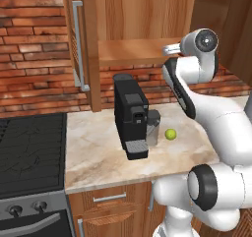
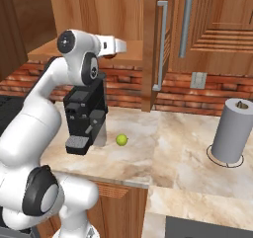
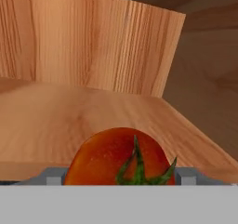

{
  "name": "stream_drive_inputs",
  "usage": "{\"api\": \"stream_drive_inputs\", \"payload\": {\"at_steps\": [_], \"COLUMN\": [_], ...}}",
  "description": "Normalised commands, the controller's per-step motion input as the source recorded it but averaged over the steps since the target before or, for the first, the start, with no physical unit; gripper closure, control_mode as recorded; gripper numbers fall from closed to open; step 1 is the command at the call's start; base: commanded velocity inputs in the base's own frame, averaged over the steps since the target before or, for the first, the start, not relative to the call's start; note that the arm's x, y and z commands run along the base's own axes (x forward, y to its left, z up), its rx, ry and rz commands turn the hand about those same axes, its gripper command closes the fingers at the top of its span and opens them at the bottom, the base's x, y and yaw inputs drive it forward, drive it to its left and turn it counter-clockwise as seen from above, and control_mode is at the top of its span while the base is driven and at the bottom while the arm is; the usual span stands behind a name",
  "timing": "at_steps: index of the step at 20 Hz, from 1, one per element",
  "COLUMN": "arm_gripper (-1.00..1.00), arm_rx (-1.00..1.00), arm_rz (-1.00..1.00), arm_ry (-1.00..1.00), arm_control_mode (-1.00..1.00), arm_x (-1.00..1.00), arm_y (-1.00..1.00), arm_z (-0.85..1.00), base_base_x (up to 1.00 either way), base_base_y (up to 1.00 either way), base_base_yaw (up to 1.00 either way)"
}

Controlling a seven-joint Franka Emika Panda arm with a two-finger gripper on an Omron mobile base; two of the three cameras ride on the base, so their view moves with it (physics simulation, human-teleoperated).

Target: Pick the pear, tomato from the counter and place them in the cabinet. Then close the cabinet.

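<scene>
left base: pear [image 1: 170, 134] lies on counter [image 1: 98, 152], arm reaches into open cabinet [image 1: 133, 51] | right base: same | hand: gripper [image 3: 122, 179] pinches tomato [image 3: 118, 158] above shelf [image 3: 69, 121]; step: placing; next: release it

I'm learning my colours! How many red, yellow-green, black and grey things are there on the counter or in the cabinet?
Red: 1, the tomato, over the cabinet shelf.
Yellow-green: 1, the pear on the counter.
Black: 1, the coffee machine.
Grey: 1, the paper towel roll.
Total: 4
</scene>
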Motion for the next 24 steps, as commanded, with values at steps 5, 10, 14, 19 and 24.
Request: {"api": "stream_drive_inputs", "payload": {"at_steps": [5, 10, 14, 19, 24], "arm_gripper": [1.00, 1.00, 1.00, -1.00, -1.00], "arm_rx": [0.02, 0.00, 0.00, 0.00, 0.01], "arm_rz": [0.00, 0.00, 0.00, 0.00, 0.00], "arm_ry": [0.01, 0.00, 0.00, 0.00, 0.01], "arm_control_mode": [-1.00, -1.00, -1.00, -1.00, -1.00], "arm_x": [0.66, 0.67, 0.68, 0.69, 0.47], "arm_y": [-0.24, -0.16, -0.10, -0.04, 0.00], "arm_z": [0.00, -0.01, -0.07, -0.15, -0.12], "base_base_x": [0.00, 0.00, 0.00, 0.00, 0.00], "base_base_y": [0.00, 0.00, 0.00, 0.00, 0.00], "base_base_yaw": [0.00, 0.00, 0.00, 0.00, 0.00]}}
